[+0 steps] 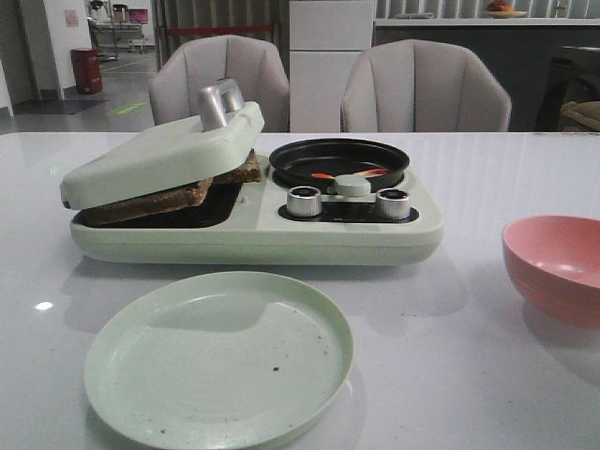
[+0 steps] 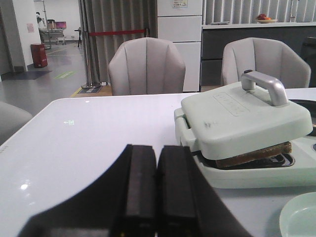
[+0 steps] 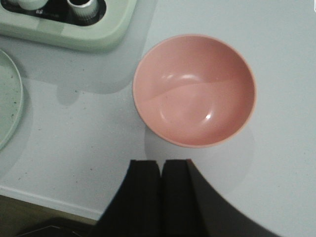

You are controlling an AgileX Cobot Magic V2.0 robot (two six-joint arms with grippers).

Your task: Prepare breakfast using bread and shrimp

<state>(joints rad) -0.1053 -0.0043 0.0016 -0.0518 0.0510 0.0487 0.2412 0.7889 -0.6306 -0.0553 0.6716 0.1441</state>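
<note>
Front view shows us the cooking step: the bread (image 1: pixel 178 192) sits inside the breakfast maker (image 1: pixel 253 220) under its half-raised lid (image 1: pixel 159 155), and the shrimp (image 1: pixel 349 174) lies in its small pan (image 1: pixel 339 161). Both the left gripper (image 2: pixel 149 197) and the right gripper (image 3: pixel 162 197) have fingers slightly apart, holding nothing. We judge the next move needs lifting the lid by its handle (image 1: pixel 218 101). In front of the maker a plate (image 1: pixel 217 361) waits; the pink bowl (image 1: pixel 555 267) stands beside the maker.

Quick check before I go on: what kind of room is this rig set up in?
Probably a lab or office area staged as a dining corner. Padded chairs face a white table holding a breakfast maker, but behind them runs a polished-floor hallway with a red barrier belt and red bin.
</note>
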